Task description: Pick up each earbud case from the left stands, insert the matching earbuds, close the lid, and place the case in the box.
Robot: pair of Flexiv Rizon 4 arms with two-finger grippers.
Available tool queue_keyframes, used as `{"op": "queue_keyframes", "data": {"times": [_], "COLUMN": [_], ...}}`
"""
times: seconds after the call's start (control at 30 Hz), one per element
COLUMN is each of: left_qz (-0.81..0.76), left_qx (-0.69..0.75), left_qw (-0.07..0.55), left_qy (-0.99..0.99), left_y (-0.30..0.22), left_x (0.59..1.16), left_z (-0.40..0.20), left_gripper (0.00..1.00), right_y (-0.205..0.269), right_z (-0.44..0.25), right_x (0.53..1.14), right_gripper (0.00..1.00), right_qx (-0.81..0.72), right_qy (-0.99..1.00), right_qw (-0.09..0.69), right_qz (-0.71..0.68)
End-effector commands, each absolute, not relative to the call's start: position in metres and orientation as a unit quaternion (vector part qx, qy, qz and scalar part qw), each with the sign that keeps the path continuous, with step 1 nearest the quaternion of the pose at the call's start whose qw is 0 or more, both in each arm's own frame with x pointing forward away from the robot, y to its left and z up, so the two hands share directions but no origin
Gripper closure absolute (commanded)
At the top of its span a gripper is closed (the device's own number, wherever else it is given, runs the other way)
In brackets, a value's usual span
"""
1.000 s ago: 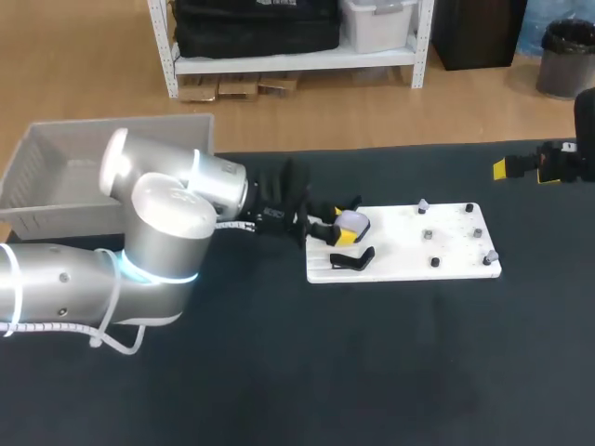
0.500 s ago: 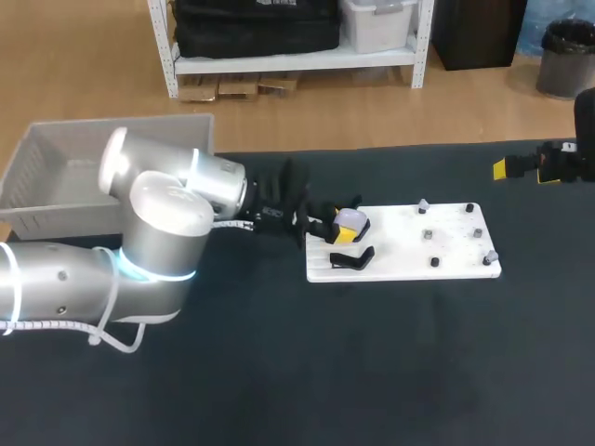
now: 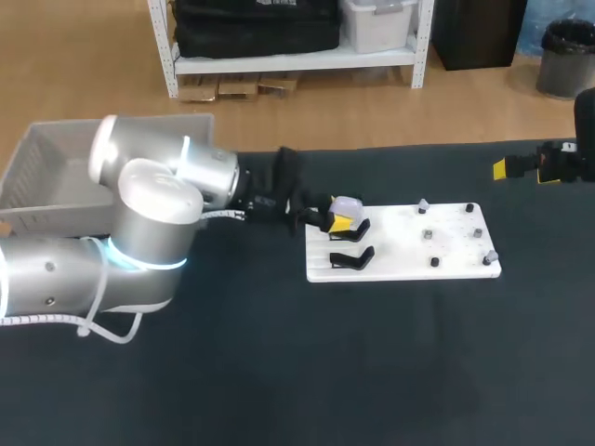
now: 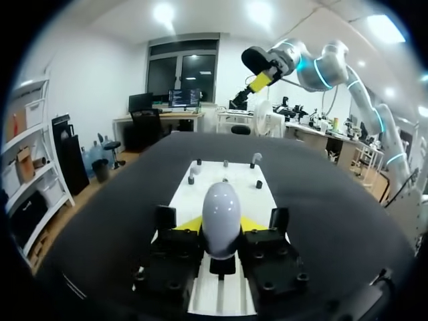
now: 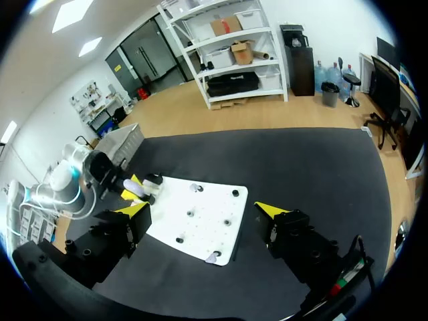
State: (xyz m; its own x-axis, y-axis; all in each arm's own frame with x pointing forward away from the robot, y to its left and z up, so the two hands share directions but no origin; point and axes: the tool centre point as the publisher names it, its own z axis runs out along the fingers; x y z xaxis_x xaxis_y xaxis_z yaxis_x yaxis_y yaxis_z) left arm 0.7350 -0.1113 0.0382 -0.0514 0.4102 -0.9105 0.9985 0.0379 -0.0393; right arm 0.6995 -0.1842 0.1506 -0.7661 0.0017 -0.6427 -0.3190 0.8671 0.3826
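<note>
Earbud case: was plain pale lilac-grey.
Left gripper: was black, with yellow fingertips.
Board: was white.
Stand: was black.
Table: was dark blue-black.
Left arm: was silver, with a cyan band.
Box: was light grey.

The table wears a dark, matt cloth. The white board looks like smooth, faintly shiny plastic. The pale case is glossy; the left arm gleams silver. The grey box, upper left, looks plastic.
</note>
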Motion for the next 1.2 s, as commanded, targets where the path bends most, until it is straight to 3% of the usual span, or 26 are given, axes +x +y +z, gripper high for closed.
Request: {"op": "queue_keyframes", "data": {"times": [0.03,0.5,1.2], "left_qz": [-0.382,-0.370,-0.357], "left_qx": [0.577,0.597,0.623], "left_qw": [0.392,0.405,0.389], "left_qy": [0.606,0.585,0.577], "left_y": [-0.108,-0.122,-0.142], "left_x": [0.725,0.724,0.703], "left_z": [0.053,0.087,0.098], "left_gripper": [1.00,1.00,1.00], "right_y": [-0.161,-0.064,-0.028], "right_z": [0.143,0.116,0.112], "right_x": [0.698,0.681,0.691], "right_gripper": [0.00,0.00,0.00], "right_qx": [-0.104,-0.155,-0.178], "right_qy": [0.914,0.927,0.932], "right_qw": [0.306,0.239,0.207], "right_qz": [0.244,0.244,0.238]}}
